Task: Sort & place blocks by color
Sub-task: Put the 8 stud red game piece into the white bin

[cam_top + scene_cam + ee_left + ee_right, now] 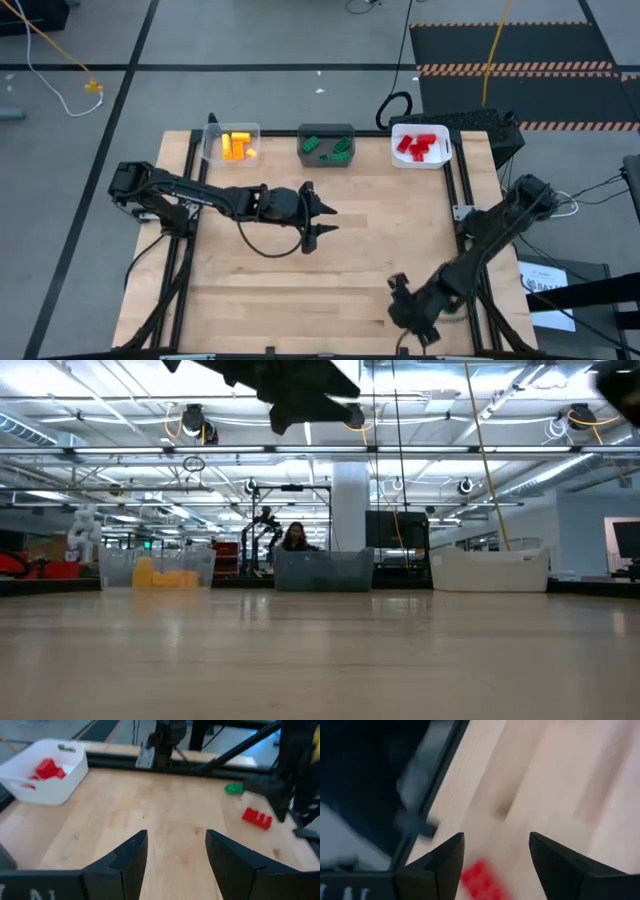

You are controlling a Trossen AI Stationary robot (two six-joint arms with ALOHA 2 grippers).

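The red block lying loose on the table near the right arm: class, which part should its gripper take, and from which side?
Probably the two long side faces of the red block, taken from straight above. It lies flat on the table with bare wood around it, so its sides look free. The open right gripper already hovers over it; the left gripper waits open mid-table.

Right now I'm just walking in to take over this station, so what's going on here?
Colour sorting is nearly finished. The yellow blocks are in the clear bin, green blocks in the grey bin, red blocks in the white bin. The left tool hovers open and empty mid-table. The right tool, open near the table's front edge, is over a loose red block. A loose green block also remains.
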